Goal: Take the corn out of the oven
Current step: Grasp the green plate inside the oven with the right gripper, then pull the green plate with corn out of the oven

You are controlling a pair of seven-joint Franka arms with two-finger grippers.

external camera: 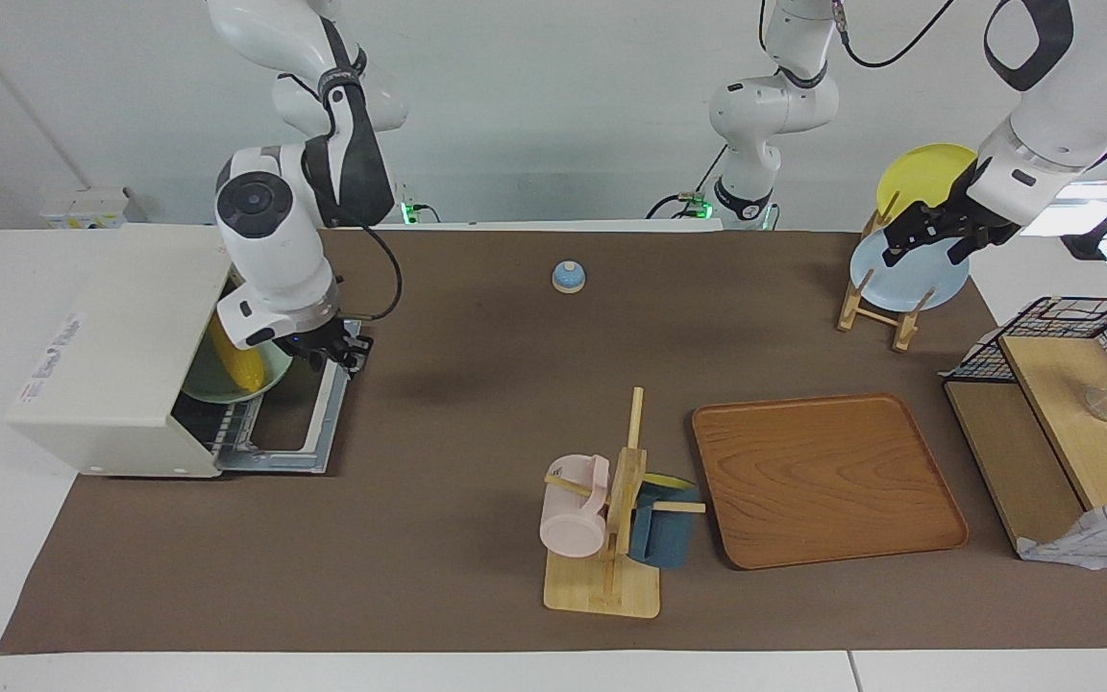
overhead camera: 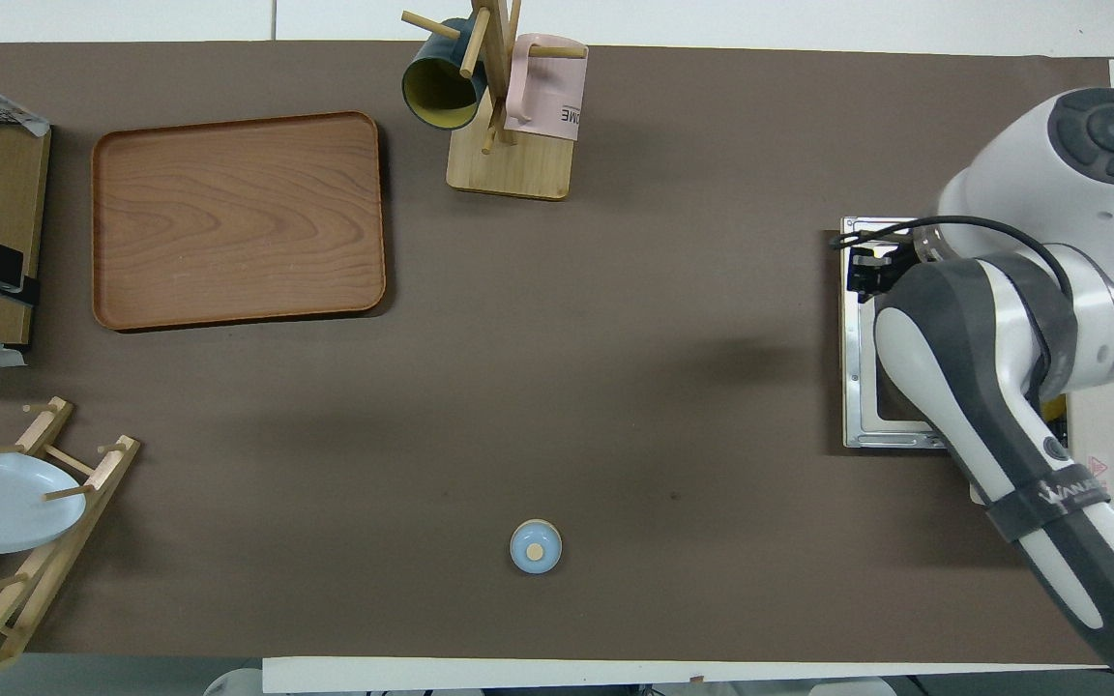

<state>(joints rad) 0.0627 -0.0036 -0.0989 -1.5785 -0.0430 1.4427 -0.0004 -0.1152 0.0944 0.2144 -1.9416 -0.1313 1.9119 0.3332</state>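
The cream-white oven [external camera: 121,346] stands at the right arm's end of the table with its door [external camera: 299,432] folded down flat. The yellow corn [external camera: 232,363] lies on a pale green plate [external camera: 270,377] at the oven's mouth, on the wire rack. My right gripper [external camera: 334,354] hangs low over the open door, near its outer edge, well away from the corn; I cannot tell whether it touches the plate's rim. In the overhead view the right arm covers the corn, and only the gripper's tip [overhead camera: 871,273] and the door [overhead camera: 857,406] show. My left gripper [external camera: 928,245] waits, open and empty, raised by the shelf unit, beside the plate rack.
A plate rack [external camera: 875,308] holds a blue and a yellow plate. A wooden tray [external camera: 827,481], a mug tree [external camera: 611,519] with a pink and a dark blue mug, a small blue bell [external camera: 568,277] and a shelf unit [external camera: 1063,432] also stand on the brown mat.
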